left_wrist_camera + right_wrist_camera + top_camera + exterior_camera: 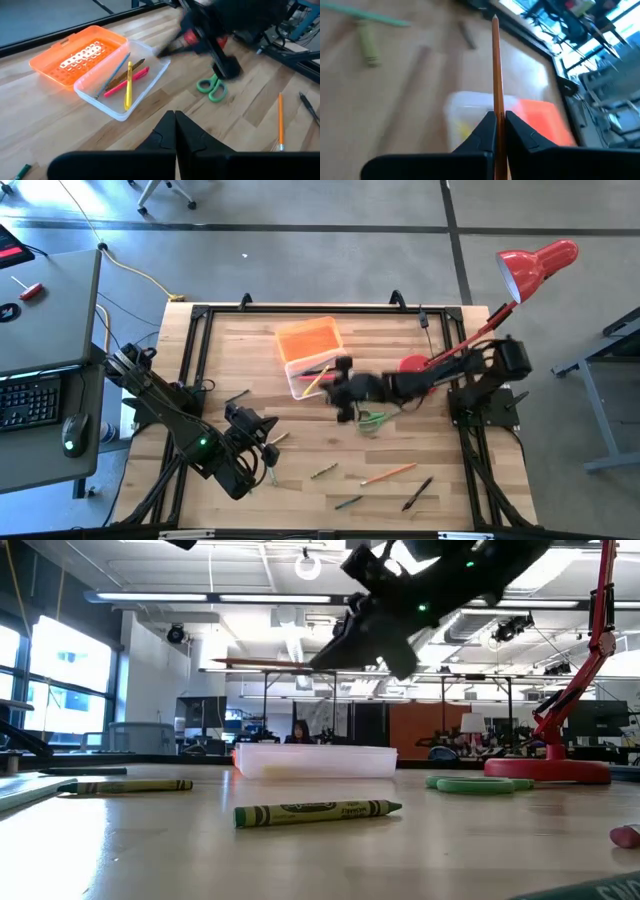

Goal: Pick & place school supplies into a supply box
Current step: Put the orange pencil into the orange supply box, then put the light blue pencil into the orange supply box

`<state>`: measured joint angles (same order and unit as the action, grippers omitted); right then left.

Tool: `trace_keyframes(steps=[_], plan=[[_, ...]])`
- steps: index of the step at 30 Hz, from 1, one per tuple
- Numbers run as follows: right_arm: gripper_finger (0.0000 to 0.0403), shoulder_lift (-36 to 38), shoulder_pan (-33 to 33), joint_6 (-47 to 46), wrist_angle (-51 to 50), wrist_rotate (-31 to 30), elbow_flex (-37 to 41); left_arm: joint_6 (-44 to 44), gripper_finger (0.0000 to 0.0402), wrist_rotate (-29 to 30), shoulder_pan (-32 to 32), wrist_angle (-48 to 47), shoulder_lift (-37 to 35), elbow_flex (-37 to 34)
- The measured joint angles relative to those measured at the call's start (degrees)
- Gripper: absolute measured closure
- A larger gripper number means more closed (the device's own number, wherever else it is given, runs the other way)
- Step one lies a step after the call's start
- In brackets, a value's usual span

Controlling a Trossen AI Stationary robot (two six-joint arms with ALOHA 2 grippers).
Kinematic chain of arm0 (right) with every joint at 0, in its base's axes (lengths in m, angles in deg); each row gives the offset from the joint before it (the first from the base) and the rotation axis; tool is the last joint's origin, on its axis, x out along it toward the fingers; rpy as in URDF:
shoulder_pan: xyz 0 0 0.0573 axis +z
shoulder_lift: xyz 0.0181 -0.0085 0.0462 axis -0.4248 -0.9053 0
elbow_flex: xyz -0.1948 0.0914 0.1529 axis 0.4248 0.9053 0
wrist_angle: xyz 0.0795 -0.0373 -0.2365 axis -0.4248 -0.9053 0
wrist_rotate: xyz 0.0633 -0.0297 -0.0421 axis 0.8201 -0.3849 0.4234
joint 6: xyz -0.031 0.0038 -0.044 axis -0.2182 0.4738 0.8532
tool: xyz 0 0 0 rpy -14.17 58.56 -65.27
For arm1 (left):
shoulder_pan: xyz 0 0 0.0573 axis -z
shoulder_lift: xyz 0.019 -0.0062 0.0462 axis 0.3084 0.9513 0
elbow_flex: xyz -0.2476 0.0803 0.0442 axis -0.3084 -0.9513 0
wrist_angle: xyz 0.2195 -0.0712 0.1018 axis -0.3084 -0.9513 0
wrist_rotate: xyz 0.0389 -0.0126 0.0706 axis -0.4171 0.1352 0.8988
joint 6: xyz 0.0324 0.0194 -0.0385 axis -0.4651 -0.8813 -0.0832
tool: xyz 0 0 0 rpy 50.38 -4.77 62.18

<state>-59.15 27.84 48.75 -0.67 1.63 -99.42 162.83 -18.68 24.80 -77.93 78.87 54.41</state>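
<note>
The supply box [310,372] is a clear tray with its orange lid [308,338] folded open beside it. A yellow pen [128,86], a pink one, a grey-blue one and a brown one lie in the tray. My right gripper [338,385] hovers over the tray's right end, shut on a brown pencil [495,70]. My left gripper [175,131] is shut and empty near the table's near left part [262,446]. Green-handled scissors [372,420], an orange pencil [388,473], a black marker [417,494] and crayons [318,811] lie flat on the table. My right gripper pinches the brown pencil between its two fingers [485,131]. The pencil lies along the fingers and sticks out forward past their tips [495,30]. In the low view it is roughly level and lifted clear above the tray [262,663].
A red desk lamp stands with its round base [415,365] behind my right arm and its shade [535,265] beyond the table's right far corner. Crayons lie near my left arm [237,397]. A black frame rims the table [300,308].
</note>
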Motion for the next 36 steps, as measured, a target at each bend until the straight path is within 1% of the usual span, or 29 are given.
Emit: trace_keyframes(steps=[4, 8, 11, 16, 18, 23, 26, 29, 33, 36], plan=[[0.0399, -0.46, -6.93, 0.56, -1.86, 6.33, -0.11, 0.0, 0.0379, 0.15, 0.0, 0.48, -0.02, 0.02], [0.04, -2.5, -12.37, 4.34, -7.9, 6.82, 0.0, 0.0, 0.0362, -0.13, 0.0, 0.87, -0.02, 0.02], [0.04, -3.34, -15.36, 6.87, -12.34, 8.58, -0.02, 0.0, 0.035, -0.2, 0.0, 0.96, -0.02, 0.02], [0.0398, -3.8, -16.66, 10.61, -11.9, 15.87, -0.04, -0.17, 0.0352, 0.17, -0.02, 0.68, -0.02, 0.02], [0.0394, -3.91, -16.69, 10.82, -11.74, 16.24, -0.06, -0.17, 0.0358, 0.17, -0.02, 0.58, -0.02, 0.02], [0.0371, -3.92, -16.75, 10.83, -9.45, 14.49, -0.09, -0.04, 0.0374, -0.16, 0.0, 1.11, -0.02, 0.02], [0.035, -3.92, -16.73, 10.78, -7.85, 14.17, -0.09, -0.02, 0.0377, -3.26, -0.02, 1.94, -0.02, 0.02], [0.0329, -3.92, -16.69, 9.79, -7.29, 14.14, -0.11, 0.02, 0.0368, -8.47, 0.0, 4.64, 0.01, 0.01], [0.0306, -3.92, -16.13, 8.38, -6.99, 14.08, -0.11, 0.14, 0.0354, -15.73, 0.0, 11.7, 1.39, 0.0], [0.0295, -3.92, -15.36, 7.48, -6.84, 14.12, -0.11, 1.42, 0.035, -23.49, 0.0, 18.62, 3.11, 0.0]])
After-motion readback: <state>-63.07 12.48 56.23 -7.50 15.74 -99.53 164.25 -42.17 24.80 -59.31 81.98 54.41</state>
